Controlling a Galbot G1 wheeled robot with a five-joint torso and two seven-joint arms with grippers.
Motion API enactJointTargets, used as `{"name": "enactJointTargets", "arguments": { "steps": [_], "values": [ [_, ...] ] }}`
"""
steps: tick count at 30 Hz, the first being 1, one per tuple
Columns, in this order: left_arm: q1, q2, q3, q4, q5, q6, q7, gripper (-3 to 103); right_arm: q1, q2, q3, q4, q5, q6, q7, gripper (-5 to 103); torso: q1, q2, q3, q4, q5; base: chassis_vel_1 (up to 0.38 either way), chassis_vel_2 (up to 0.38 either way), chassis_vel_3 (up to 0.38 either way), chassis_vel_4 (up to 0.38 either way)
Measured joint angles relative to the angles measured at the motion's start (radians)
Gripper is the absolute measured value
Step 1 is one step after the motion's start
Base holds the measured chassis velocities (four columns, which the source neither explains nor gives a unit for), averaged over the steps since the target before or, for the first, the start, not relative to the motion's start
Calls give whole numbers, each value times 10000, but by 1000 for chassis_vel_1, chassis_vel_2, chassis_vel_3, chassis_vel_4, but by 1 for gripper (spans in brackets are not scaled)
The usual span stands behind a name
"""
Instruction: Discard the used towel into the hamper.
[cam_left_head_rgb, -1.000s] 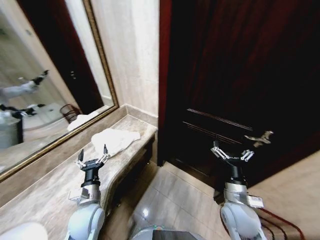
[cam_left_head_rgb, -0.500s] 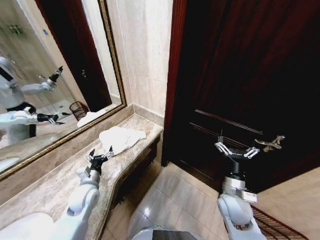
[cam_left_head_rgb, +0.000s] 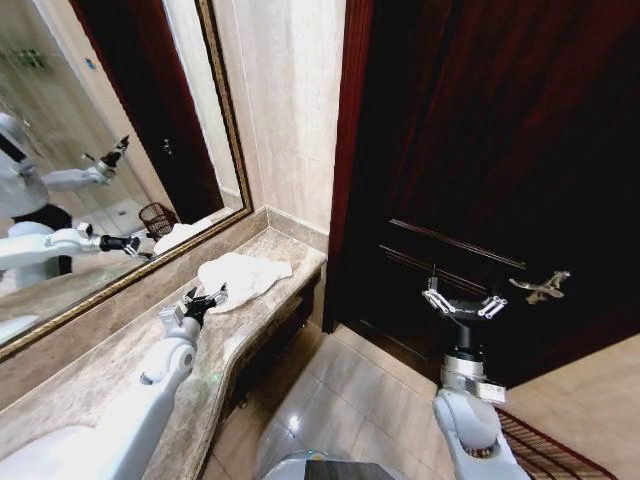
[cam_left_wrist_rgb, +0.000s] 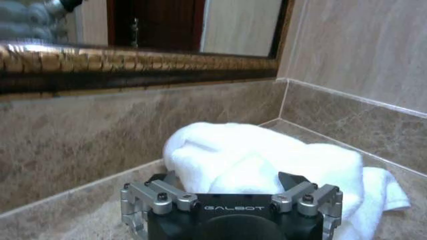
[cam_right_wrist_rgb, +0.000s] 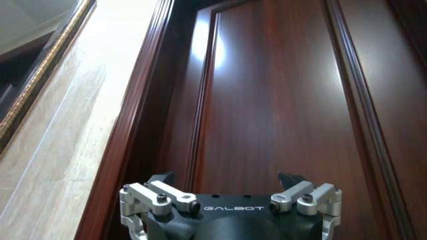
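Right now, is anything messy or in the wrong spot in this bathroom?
Yes: the white towel lies crumpled in a heap on the marble counter by the mirror, not folded or hung. The open left gripper is right at its edge. The right gripper is open too, facing the dark door.

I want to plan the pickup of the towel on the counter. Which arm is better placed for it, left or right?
Left, most likely. The left gripper is open just short of the white towel on the marble counter. The right gripper, also open, hangs over the floor before the dark door, away from the counter.
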Motion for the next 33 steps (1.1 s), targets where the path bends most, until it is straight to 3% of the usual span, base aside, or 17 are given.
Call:
{"name": "enactJointTargets", "arguments": {
  "steps": [5, 11, 14, 24, 33],
  "values": [
    [-707, 51, 599, 807, -399, -177, 348, 100, -79, -29, 75, -32, 42, -2, -13, 100, 0, 0, 0, -6, -1, 0, 0, 0, 0],
    [-1205, -29, 1053, 1227, -453, -327, 731, 82, -215, 15, 162, 1, 84, 5, -12, 100, 0, 0, 0, -6, 2, 0, 0, 0, 0],
    [-1252, -70, 1108, 1243, -451, -331, 749, 78, -262, 25, 166, 30, 91, 11, -12, 100, 0, 0, 0, -6, 3, 0, 0, 0, 0],
    [-1050, -174, 1085, 1098, -247, -533, 750, 46, -408, 76, 174, 163, 263, -52, -219, 100, -1, 1, -1, -5, 2, 0, 0, 0, 0],
    [-871, -324, 1030, 1110, -54, -931, 855, 28, -557, 127, 153, 284, 303, -108, -290, 100, -1, 1, -1, -5, 2, 0, 0, 0, 0]
  ]
}}
